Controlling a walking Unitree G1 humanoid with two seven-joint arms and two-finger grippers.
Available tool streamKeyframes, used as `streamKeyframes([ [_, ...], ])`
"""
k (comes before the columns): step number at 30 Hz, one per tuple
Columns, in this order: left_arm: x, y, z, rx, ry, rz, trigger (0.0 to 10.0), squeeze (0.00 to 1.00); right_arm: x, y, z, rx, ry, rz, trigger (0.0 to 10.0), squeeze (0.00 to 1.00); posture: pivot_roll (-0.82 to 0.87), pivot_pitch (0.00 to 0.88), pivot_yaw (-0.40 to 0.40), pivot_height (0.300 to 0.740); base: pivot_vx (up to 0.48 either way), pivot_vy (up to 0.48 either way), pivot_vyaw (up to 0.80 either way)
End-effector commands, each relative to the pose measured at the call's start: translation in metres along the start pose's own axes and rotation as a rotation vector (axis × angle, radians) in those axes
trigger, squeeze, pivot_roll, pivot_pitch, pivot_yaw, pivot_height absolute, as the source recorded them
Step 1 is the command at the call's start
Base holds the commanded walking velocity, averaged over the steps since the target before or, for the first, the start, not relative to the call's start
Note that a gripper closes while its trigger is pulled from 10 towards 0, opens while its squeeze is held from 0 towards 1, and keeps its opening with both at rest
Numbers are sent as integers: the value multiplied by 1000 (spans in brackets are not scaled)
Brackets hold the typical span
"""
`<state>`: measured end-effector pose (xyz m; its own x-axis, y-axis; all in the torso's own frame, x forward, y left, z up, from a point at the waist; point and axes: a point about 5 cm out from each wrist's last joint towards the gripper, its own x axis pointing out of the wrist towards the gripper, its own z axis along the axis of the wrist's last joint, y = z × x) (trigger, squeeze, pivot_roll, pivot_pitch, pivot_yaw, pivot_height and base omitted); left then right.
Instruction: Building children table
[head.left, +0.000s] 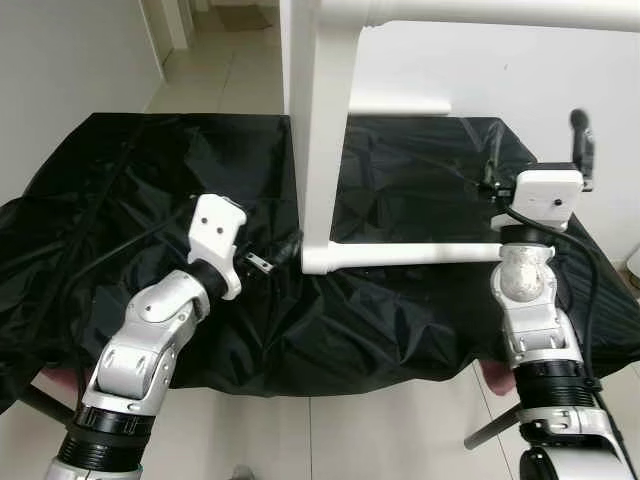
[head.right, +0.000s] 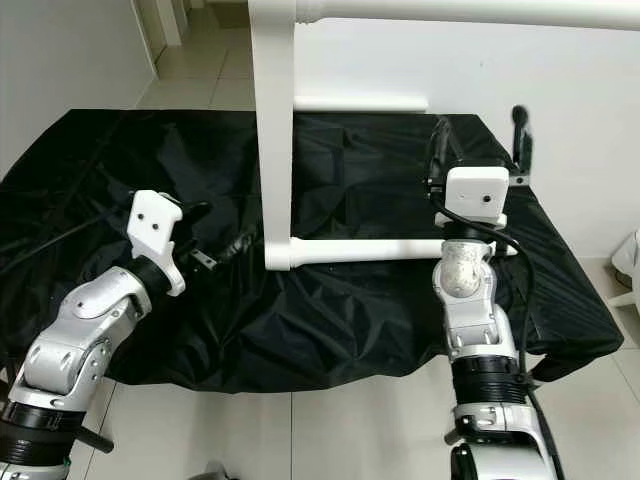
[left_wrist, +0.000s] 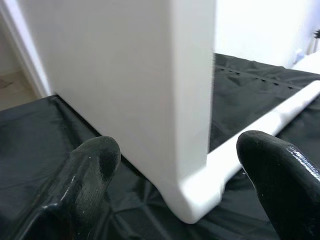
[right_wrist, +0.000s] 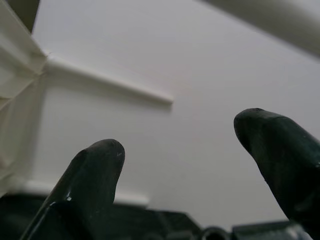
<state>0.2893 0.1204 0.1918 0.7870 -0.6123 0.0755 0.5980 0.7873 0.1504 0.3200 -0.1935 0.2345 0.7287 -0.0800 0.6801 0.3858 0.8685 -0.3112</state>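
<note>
Scene: A Unitree G1 stands at a low surface draped in a crinkled black cloth (head.left: 400, 330), a white wall (head.left: 560, 80) behind it and pale tiled floor (head.left: 330, 440) below.

Table frame: A white children's table frame (head.left: 325, 140) rests on the cloth (partly assembled, by the look of it), with a broad upright leg panel (head.right: 272, 130) rising from the cloth to a round top rail (head.right: 450, 10) running off to the robot's right.

Lower bar: A round white crossbar (head.right: 380, 250) lies along the cloth from the foot of the leg panel toward the right arm; a second short bar (head.right: 360, 103) shows farther back, near the wall.

Left gripper: The left gripper (left_wrist: 175, 165) is at the base of the leg panel, its two black fingers (left_wrist: 95, 165) spread wide apart, one on each side of the panel's rounded bottom corner; the wrist view shows a gap between each fingertip and the white surface.

Right gripper: The right gripper (right_wrist: 195, 155) is raised above the far end of the crossbar, pointing at the wall, its fingers (right_wrist: 100, 165) parted and holding nothing.

Right wrist: A white camera housing (head.right: 476, 195) sits atop the silver forearm, a black cable (head.left: 590, 290) looping down beside it.
</note>
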Motion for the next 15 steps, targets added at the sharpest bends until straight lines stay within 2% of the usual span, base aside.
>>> streamKeyframes([
  [1,2,-6,-3,2,22,-65,10000,0,-8,9,-11,96,93,61,10000,0,-16,0,22,740,0,0,0],
  [3,2,-6,-3,2,22,-65,10000,0,-8,9,-11,96,93,61,10000,0,-16,0,22,740,0,0,0],
  [5,9,-9,-4,5,40,-78,10000,0,-19,22,-20,212,194,140,10000,0,-23,0,28,740,0,0,0],
  [6,9,-9,-4,5,40,-78,10000,0,-19,22,-20,212,194,140,10000,0,-23,0,28,740,0,0,0],
  [8,17,-9,-5,11,59,-54,10000,0,-29,31,-25,307,267,191,10000,0,-28,0,31,740,0,0,0],
  [10,17,-9,-5,11,59,-54,10000,0,-29,31,-25,307,267,191,10000,0,-28,0,31,740,0,0,0],
  [12,22,-5,-7,-9,86,-8,10000,0,-32,38,-27,371,314,224,10000,0,-38,0,40,740,0,0,0],
  [14,22,-5,-7,-9,86,-8,10000,0,-32,38,-27,371,314,224,10000,0,-38,0,40,740,0,0,0],
  [15,24,-3,-9,-33,102,25,10000,0,-32,42,-27,397,333,236,10000,0,-41,0,43,740,0,0,0],
])
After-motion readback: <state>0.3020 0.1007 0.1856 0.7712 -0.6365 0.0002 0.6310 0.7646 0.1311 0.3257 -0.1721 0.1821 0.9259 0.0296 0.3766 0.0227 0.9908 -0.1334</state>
